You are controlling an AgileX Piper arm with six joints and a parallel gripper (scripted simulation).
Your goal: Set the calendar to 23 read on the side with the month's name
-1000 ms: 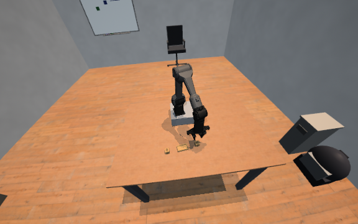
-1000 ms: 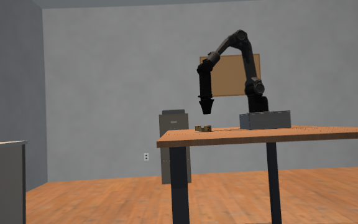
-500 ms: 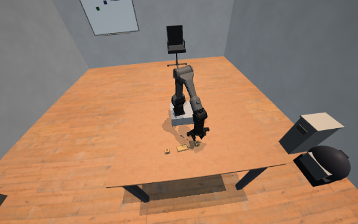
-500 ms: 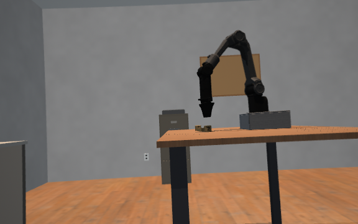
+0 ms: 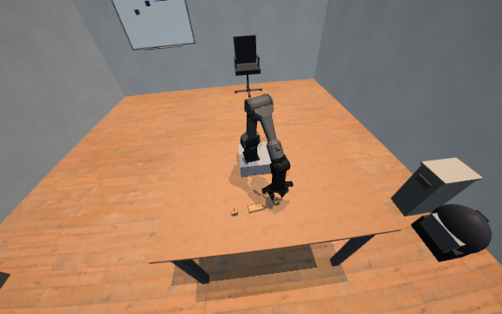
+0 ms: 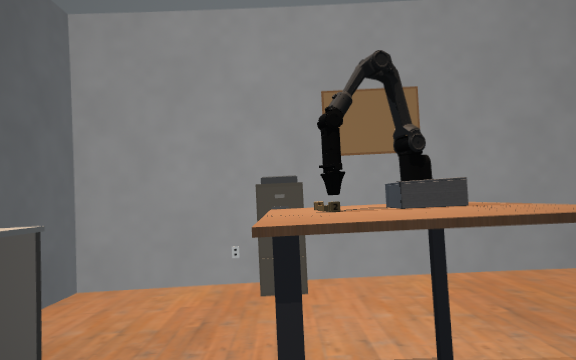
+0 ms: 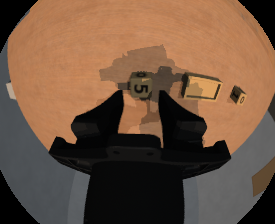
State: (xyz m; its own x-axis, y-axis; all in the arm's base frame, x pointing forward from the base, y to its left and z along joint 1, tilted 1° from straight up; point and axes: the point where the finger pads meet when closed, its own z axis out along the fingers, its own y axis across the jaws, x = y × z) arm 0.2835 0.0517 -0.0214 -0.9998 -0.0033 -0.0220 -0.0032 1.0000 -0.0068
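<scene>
A small wooden cube [image 5: 277, 201] lies on the table, apart from the tray; in the wrist view [image 7: 141, 88] its top face shows a 5. My gripper [image 5: 278, 193] [image 6: 333, 190] [image 7: 141, 97] hangs straight over this cube, a little above it, open and empty. The flat wooden tray [image 5: 255, 208] [image 7: 202, 87] lies just left of that cube and holds no cube. The second cube [image 5: 234, 211] [image 7: 238, 95] stands on the table farther left of the tray.
The arm's grey base block [image 5: 254, 165] sits behind the objects. The table's front edge [image 5: 277, 249] lies a short way in front of them. A filing cabinet [image 6: 280, 232] stands on the floor beyond the table.
</scene>
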